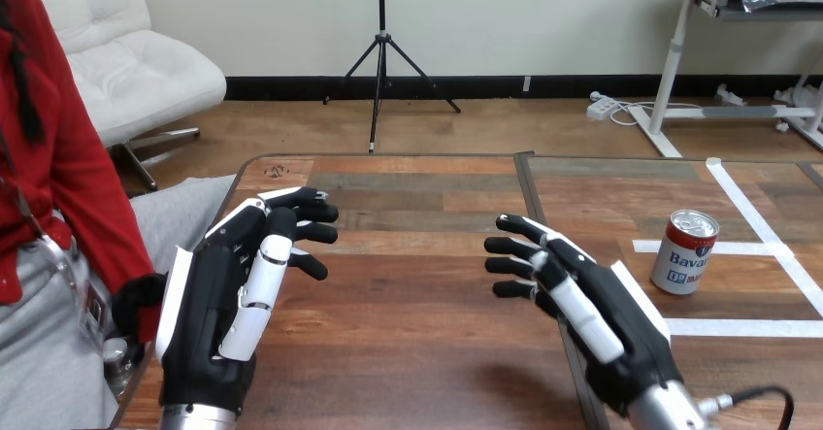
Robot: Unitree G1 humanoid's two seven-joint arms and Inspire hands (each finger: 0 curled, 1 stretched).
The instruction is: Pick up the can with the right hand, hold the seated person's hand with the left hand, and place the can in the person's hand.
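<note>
A red and white can [685, 252] stands upright on the table at the right, inside a square marked with white tape. My right hand [590, 312] hovers to the left of it, apart from it, fingers straight and spread, pointing toward the table's middle. My left hand [238, 289] is raised near the table's left edge, its fingers relaxed and holding nothing. The person sits at the left; their red sleeve [82, 187] ends just behind my left hand, and their black-gloved hand shows just left of it.
White tape lines [757, 216] frame the can's spot on the right half of the wooden table [417, 284]. A seam [532, 197] runs between the two table halves.
</note>
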